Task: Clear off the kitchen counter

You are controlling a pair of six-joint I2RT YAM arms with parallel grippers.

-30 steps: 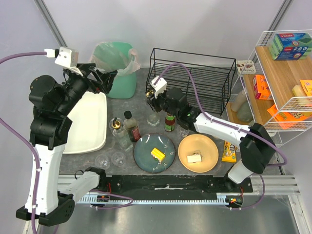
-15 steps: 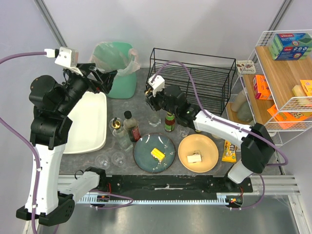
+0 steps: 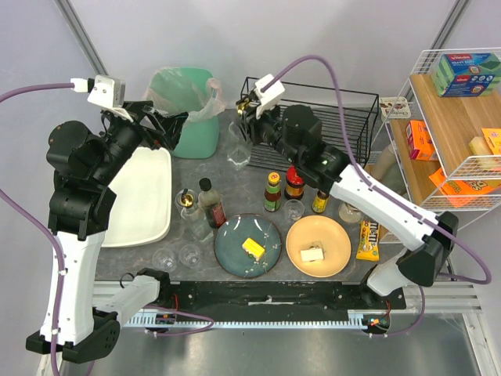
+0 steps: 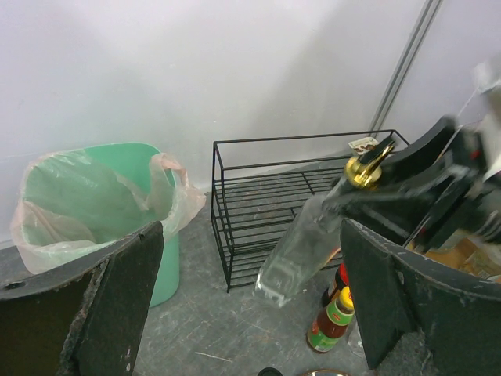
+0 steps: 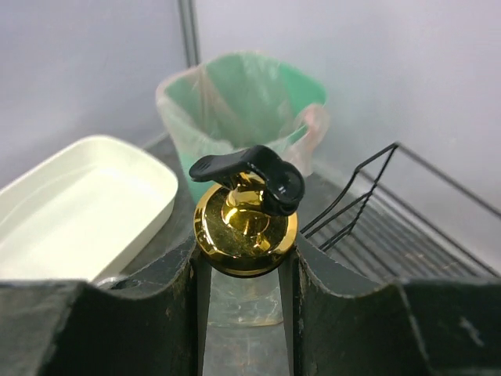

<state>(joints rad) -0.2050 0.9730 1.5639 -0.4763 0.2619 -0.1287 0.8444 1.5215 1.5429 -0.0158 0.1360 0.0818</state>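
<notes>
My right gripper is shut on the neck of a clear glass bottle with a gold pourer cap. The bottle hangs tilted in the air above the dark grey kitchen counter, beside the left end of the black wire rack. In the left wrist view the bottle slants between that camera's fingers but well beyond them. My left gripper stands wide open and empty beside the green bin, above the far end of the white tub.
On the counter stand three sauce bottles, a dark bottle, another gold-capped bottle, small glasses, a blue plate, a yellow plate and a candy packet. A wire-framed shelf stands at the right.
My right arm has lifted the glass bottle straight up beside the rack's left end. The left arm has not moved.
</notes>
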